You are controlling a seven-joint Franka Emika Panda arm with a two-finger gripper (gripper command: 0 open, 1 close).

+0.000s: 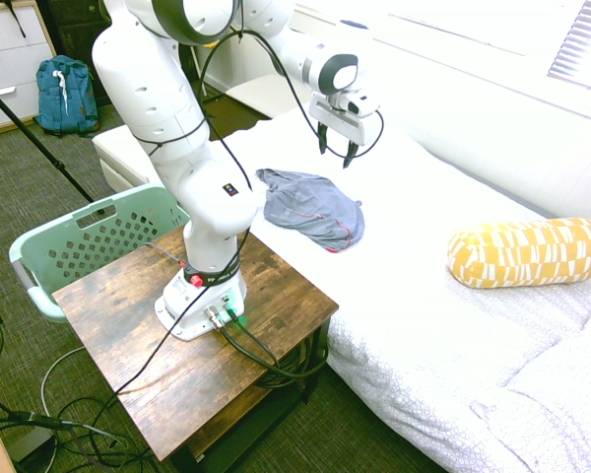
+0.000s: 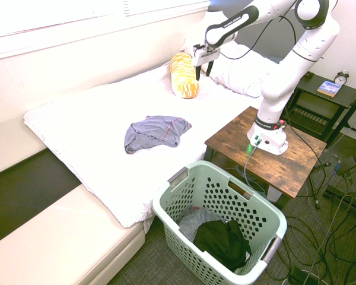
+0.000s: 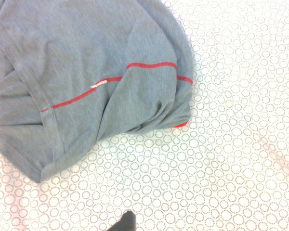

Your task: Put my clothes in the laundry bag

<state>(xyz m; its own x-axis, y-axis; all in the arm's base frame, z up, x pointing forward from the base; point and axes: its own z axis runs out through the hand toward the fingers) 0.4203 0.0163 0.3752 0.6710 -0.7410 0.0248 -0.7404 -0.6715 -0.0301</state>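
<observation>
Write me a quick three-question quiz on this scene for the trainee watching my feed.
1. True or false: the grey garment is already inside the mint-green basket.
2. Fill in the blank: the stitching on the garment is ____.
3. Which is open right now? A) the pincer B) neither it nor the basket's top C) only the basket's top D) both the pincer and the basket's top

Key: 1 false; 2 red; 3 D
</observation>
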